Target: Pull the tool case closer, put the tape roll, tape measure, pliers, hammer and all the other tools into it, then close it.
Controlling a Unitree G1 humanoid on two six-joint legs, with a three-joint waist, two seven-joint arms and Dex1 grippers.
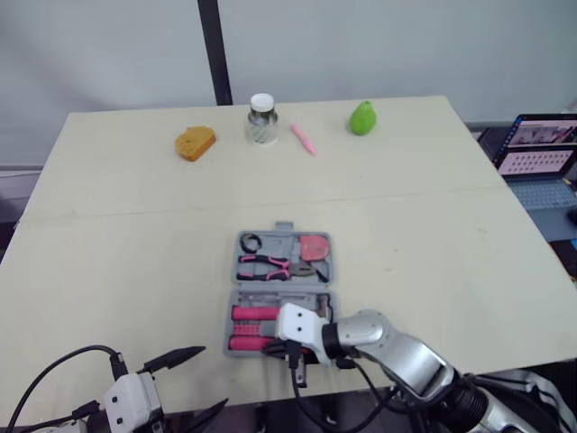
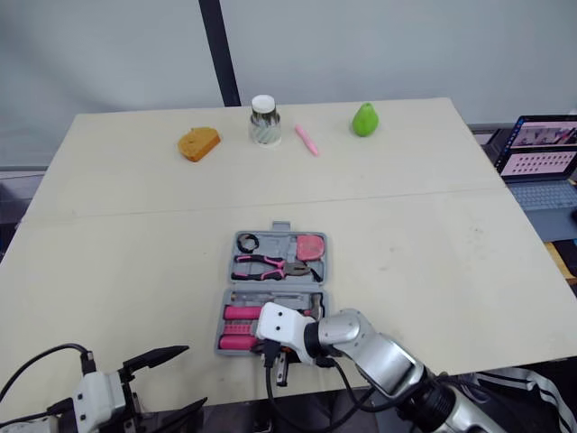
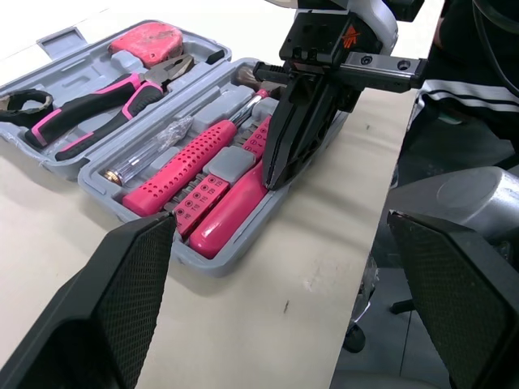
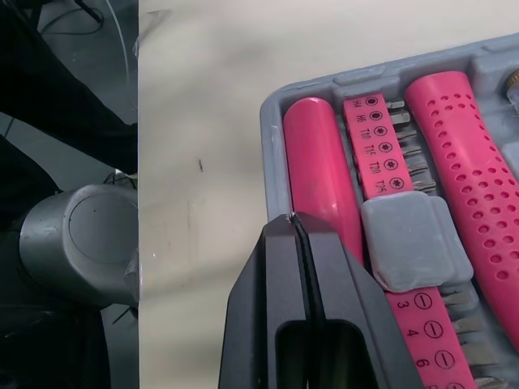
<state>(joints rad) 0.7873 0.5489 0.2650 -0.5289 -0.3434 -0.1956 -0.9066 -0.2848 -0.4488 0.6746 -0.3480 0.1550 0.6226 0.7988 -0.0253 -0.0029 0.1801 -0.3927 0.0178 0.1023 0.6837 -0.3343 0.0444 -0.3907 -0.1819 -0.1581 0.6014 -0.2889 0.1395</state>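
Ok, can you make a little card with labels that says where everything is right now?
tool case: open, lying flat near the front edge of the table
far half: tape roll, pliers, tape measure
near half: pink-handled tools and a bit strip
right gripper: shut, tips at a pink handle in the near half
left gripper: open, holding nothing, off the front edge
far edge: orange item, jar, pink pen, green pear
laptop: beside the table

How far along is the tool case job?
Done: the grey plastic tool case sits close, holding the black tape roll, pink tape measure, pink-handled pliers and pink-handled hammer. In hand: nothing; right gripper, fingers shut, at the case's near rim; left gripper open. Remaining: closing the open case; the pink stick far across may be a tool.
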